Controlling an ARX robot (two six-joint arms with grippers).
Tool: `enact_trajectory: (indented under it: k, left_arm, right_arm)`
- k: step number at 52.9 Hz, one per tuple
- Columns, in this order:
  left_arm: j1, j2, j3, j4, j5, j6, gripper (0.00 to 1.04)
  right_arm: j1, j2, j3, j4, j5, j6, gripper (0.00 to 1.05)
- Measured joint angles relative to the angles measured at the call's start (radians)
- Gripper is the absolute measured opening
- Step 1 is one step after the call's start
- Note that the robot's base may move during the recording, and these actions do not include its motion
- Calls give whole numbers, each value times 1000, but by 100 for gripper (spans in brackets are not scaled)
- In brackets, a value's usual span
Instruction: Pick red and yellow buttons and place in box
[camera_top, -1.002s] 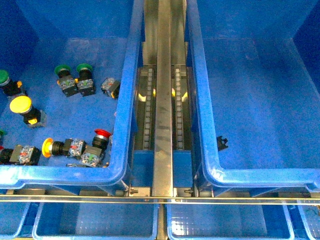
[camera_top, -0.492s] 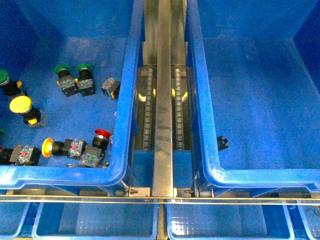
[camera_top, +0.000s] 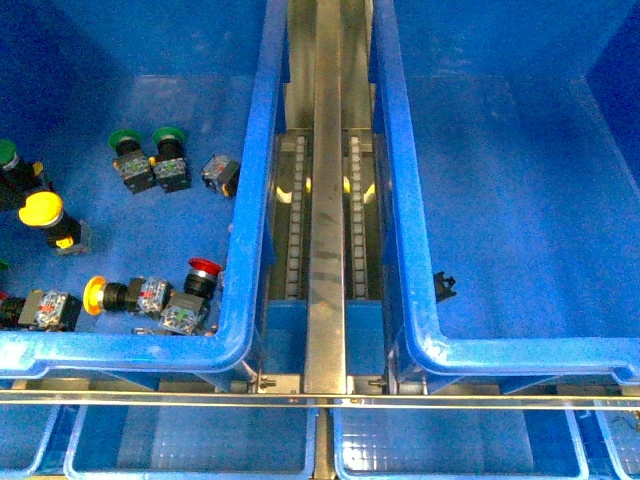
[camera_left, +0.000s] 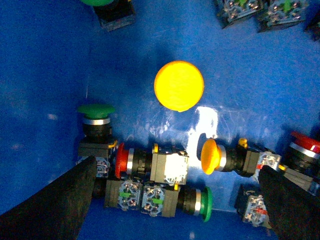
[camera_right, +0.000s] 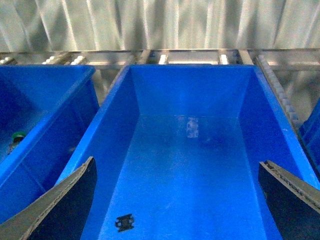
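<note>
The left gripper (camera_left: 177, 167), spread wide and empty, hangs over a row of lying switches. The red mushroom-capped push-button (camera_left: 122, 161) sits just inside one black finger (camera_left: 55, 205), and the yellow-orange-capped push-button (camera_left: 209, 156) lies nearer the other. Each long axis runs finger to finger. In the front view they lie at the frame's lower left. The right gripper (camera_right: 177, 162), also spread and empty, hovers over the fleck-marked deep blue plastic bin (camera_right: 200, 190), well apart, so the left arm is nearer.

The red-capped push-button (camera_top: 204, 267) is lying right of the orange-capped push-button (camera_top: 96, 295) in the left blue plastic bin (camera_top: 246, 300), which is standing left of the steel rail (camera_top: 325, 250).
</note>
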Motion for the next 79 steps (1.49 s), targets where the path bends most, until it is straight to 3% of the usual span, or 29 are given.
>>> enact_trajectory:
  k: [24,67,75,79]
  left_arm:
    - [-17,257,168,27,-8,49,97]
    - [-35,436,327,35,-3,56,96]
    - [-37,443,336,35,4,56,63]
    - [-37,447,338,35,4,56,53]
  right_arm:
    - [0,0,0,0,0,0,98]
    - [0,0,0,0,0,0,98]
    - [0,0,0,0,0,0,98]
    - [0,0,0,0,0,0,98]
